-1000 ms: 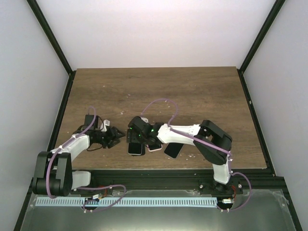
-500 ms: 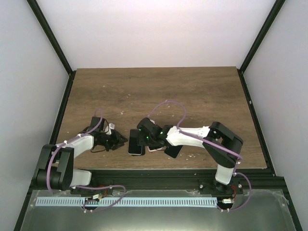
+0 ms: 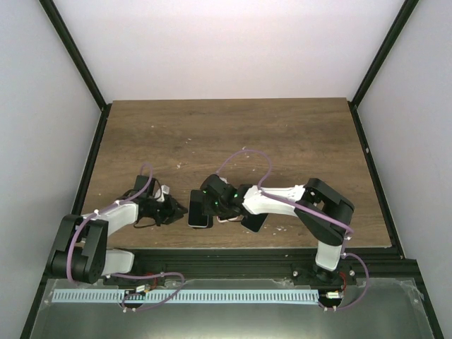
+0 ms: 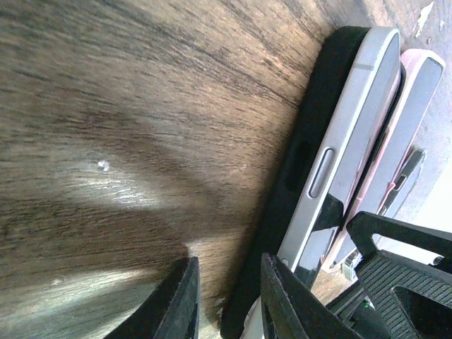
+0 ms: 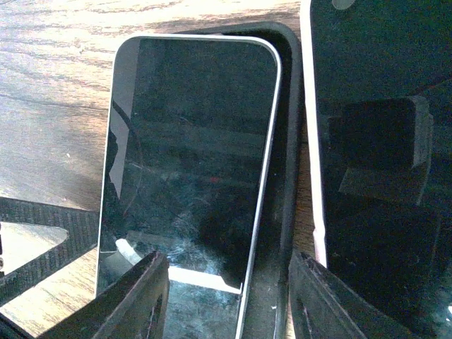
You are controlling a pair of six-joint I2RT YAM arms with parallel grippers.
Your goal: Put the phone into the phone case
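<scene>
The phone (image 3: 200,216), dark-screened with a silver rim, lies tilted in the black phone case (image 5: 286,141). Its right edge (image 5: 191,141) is down inside the case and its left edge rides above the case wall (image 4: 304,162). My right gripper (image 3: 203,203) hovers over the phone's middle, jaws apart (image 5: 227,258). One finger is over the screen; the other is beside the case's right wall. My left gripper (image 3: 179,209) sits low on the wood at the case's left side, narrowly open (image 4: 229,263), with the case's edge between its fingers. The phone's silver side (image 4: 353,141) faces it.
A second phone with a pink rim (image 3: 226,216) lies right beside the case, close to my right finger (image 5: 374,141). A third dark phone (image 3: 253,220) lies further right. All three sit close to the table's near edge (image 3: 212,247).
Both grippers' jaws have narrowed. My right arm has moved slightly right and settled over the phone. My left gripper has slid a little nearer the case and the table's near edge.
</scene>
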